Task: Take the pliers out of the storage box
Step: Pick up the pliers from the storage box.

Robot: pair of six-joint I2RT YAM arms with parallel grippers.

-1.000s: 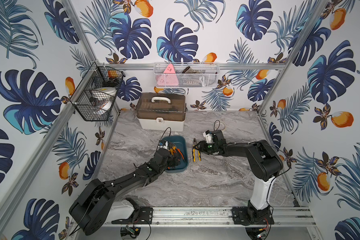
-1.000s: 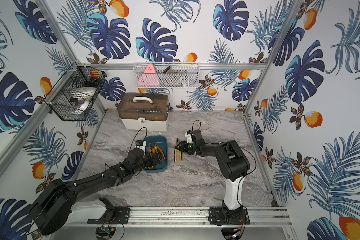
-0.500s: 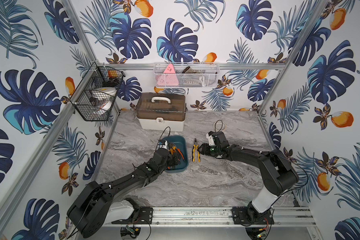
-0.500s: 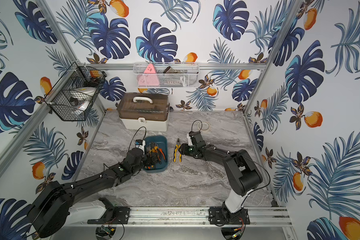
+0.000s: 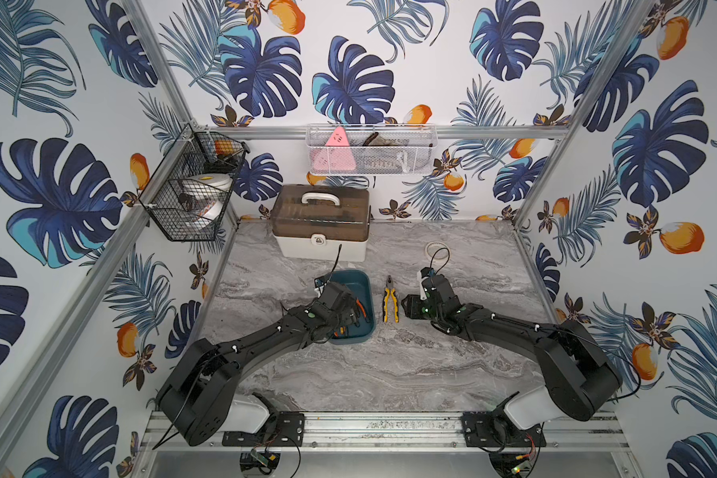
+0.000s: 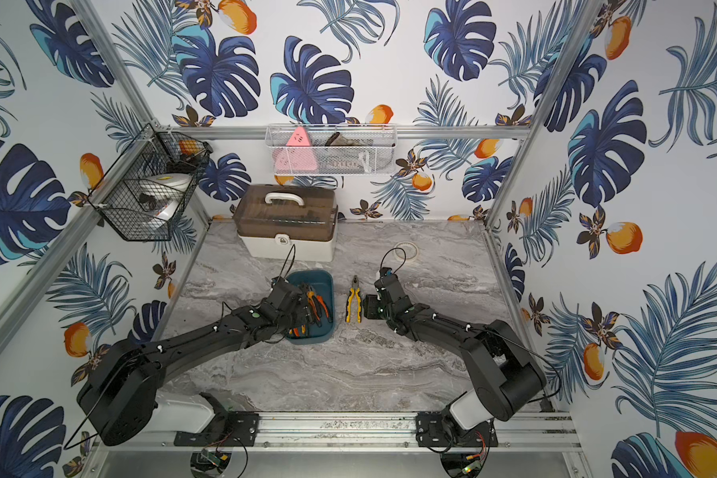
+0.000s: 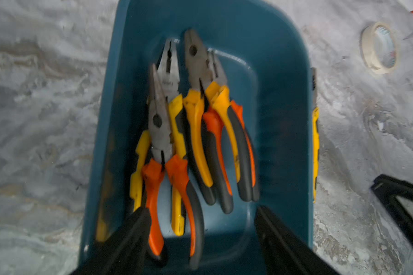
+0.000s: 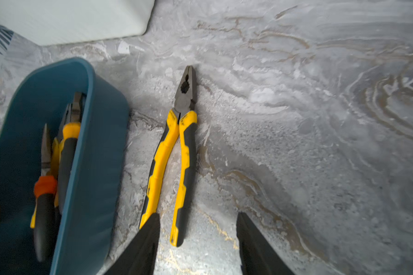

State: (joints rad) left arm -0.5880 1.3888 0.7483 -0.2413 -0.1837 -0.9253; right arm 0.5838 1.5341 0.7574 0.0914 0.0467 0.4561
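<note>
The storage box (image 5: 354, 281) (image 6: 323, 281) is a shallow teal tray in the middle of the table. Several pliers (image 7: 200, 133) (image 6: 317, 306) with yellow, orange and black handles lie packed along one side of it. My left gripper (image 7: 200, 212) (image 5: 350, 314) hangs open over the tray's near end, with orange handle ends between its fingers; one finger overlaps an orange handle. One yellow-black pliers (image 5: 390, 304) (image 8: 177, 152) lies on the marble just right of the tray. My right gripper (image 8: 198, 215) (image 5: 406, 308) stands open just right of its handle ends, holding nothing.
A white case with a brown lid (image 5: 321, 223) stands behind the tray. A roll of tape (image 5: 433, 248) lies at the back right. A black wire basket (image 5: 191, 186) and a white mesh basket (image 5: 369, 151) hang on the walls.
My right gripper has drawn back to the right from the yellow-black pliers on the table. My left gripper's jaws have narrowed over the tray.
</note>
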